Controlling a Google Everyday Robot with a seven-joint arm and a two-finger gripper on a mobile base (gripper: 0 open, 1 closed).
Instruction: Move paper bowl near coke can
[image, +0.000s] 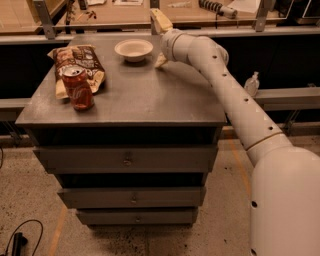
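The paper bowl (133, 49) is off-white, shallow and upright at the back middle of the grey cabinet top (145, 95). The coke can (80, 88) is red with a silver top and stands upright at the front left, well apart from the bowl. My gripper (159, 41) is at the end of the white arm (225, 85), just right of the bowl, low over the top. One pale finger (161, 60) points down near the surface and the other points up, so the gripper is open and holds nothing.
A crinkled brown snack bag (78, 65) lies behind and beside the can at the left. The cabinet has several drawers (127, 159). A workbench with rails (100, 17) stands behind. A cable (20, 235) lies on the floor at the left.
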